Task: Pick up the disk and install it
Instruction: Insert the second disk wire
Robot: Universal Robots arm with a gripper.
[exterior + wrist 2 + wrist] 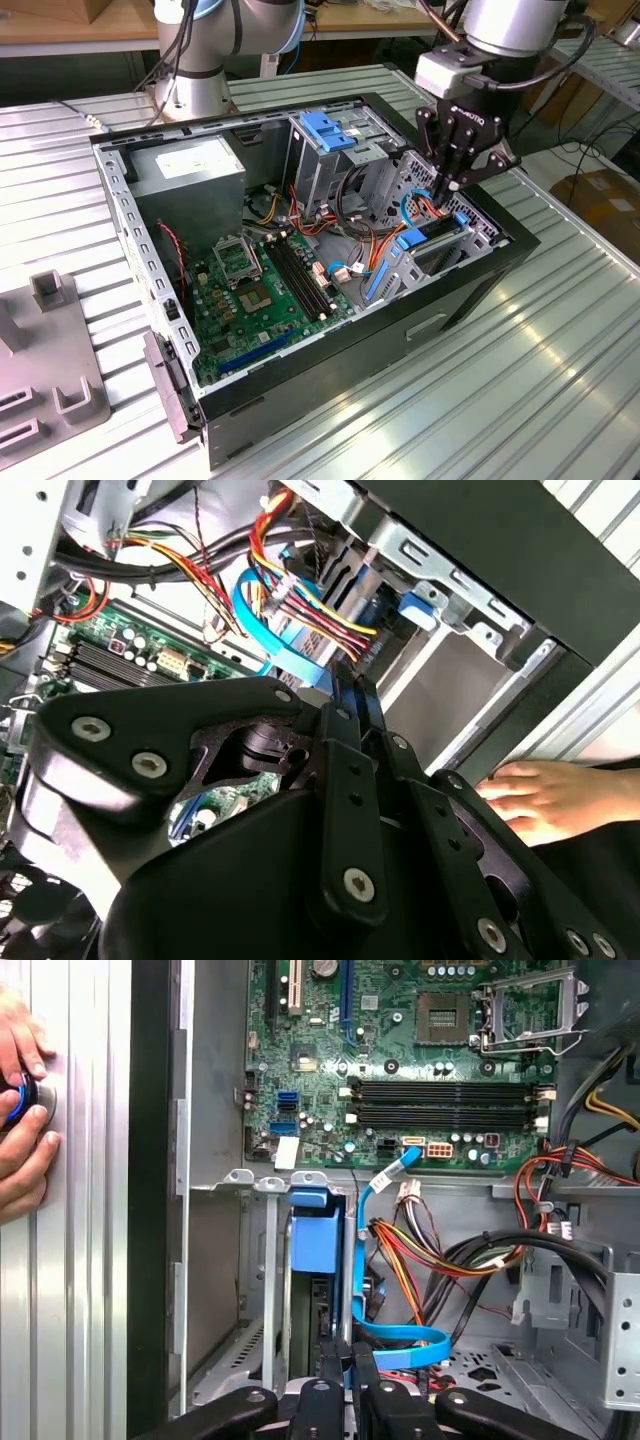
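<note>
The disk [318, 1260] with its blue frame sits on edge in a metal slot at the computer case's [470, 290] front corner. The gripper [447, 185] is right above it, fingers pressed together on a flat blue cable. A hand [545, 795] rests outside the case.

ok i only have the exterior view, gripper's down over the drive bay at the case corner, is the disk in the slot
Observer: In the first wrist view the disk stands on edge between the bay's metal rails, just ahead of the gripper.
Operator: anything crowding the gripper
Observer: A flat blue cable loops right beside it, and the jaws are shut on the cable.
Operator: anyone near the rig
Observer: Yes, a person's hand rests on the table just outside the case wall, over a round button.
</note>
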